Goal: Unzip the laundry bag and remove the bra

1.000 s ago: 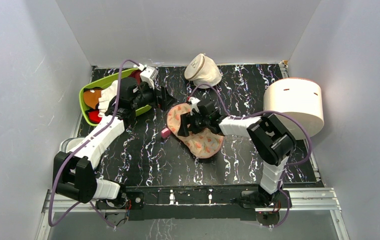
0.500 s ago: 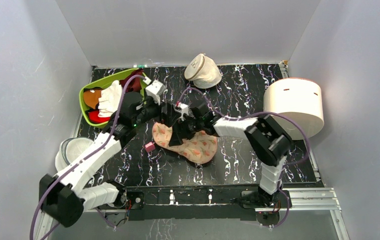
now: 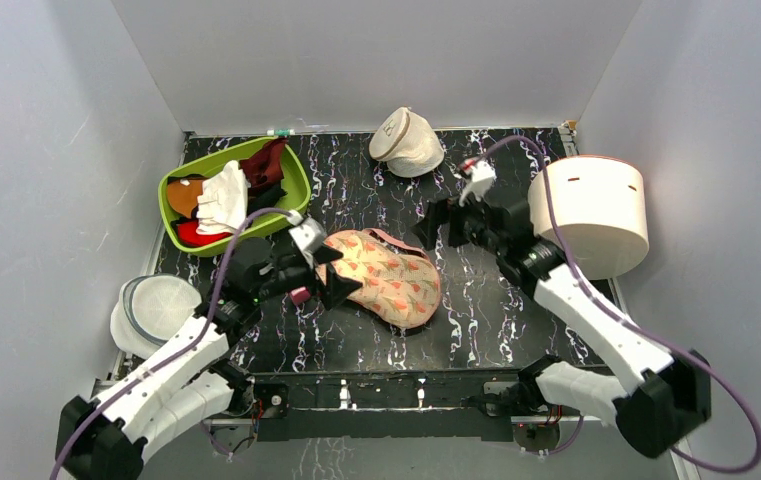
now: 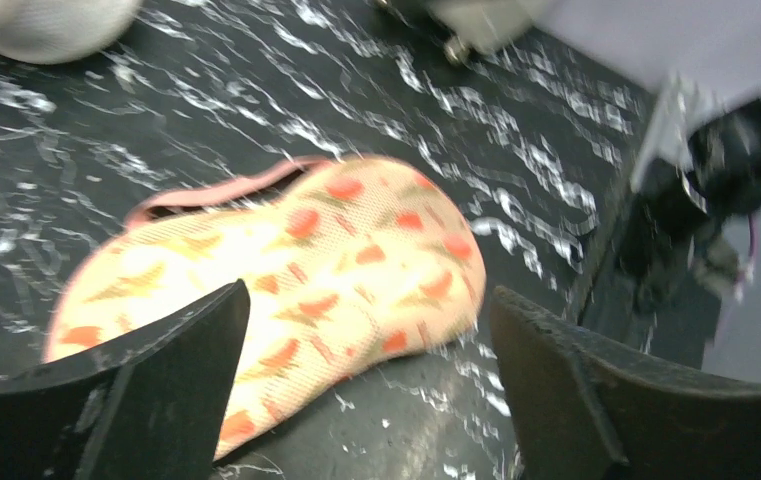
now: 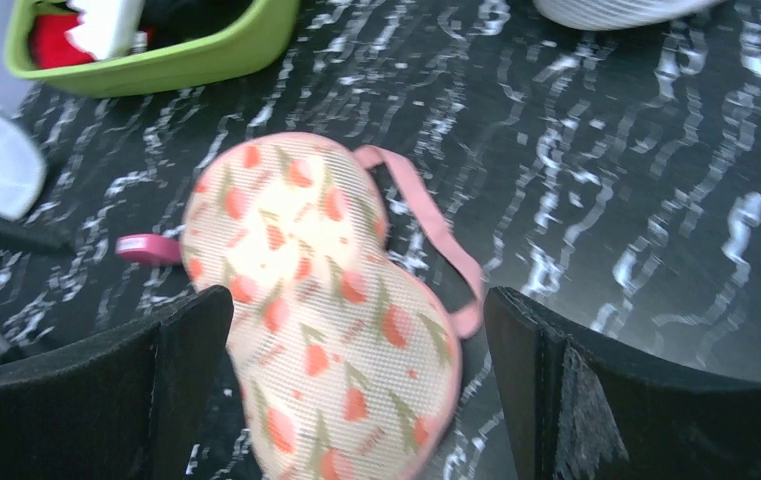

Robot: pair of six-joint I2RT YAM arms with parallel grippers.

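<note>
Peach-pink laundry bag lies flat between the arms, apparently still zipped, bra unseen; right gripper has released it and drawn back, jaws wide, empty; left gripper has moved to its left end, jaws wide, probably seeking the pink zip pull.

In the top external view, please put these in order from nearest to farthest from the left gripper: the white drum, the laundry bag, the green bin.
Measured from the left gripper:
1. laundry bag, just beside the gripper, mid-table.
2. green bin, toward the far left corner.
3. white drum, at the table's right edge.
</note>
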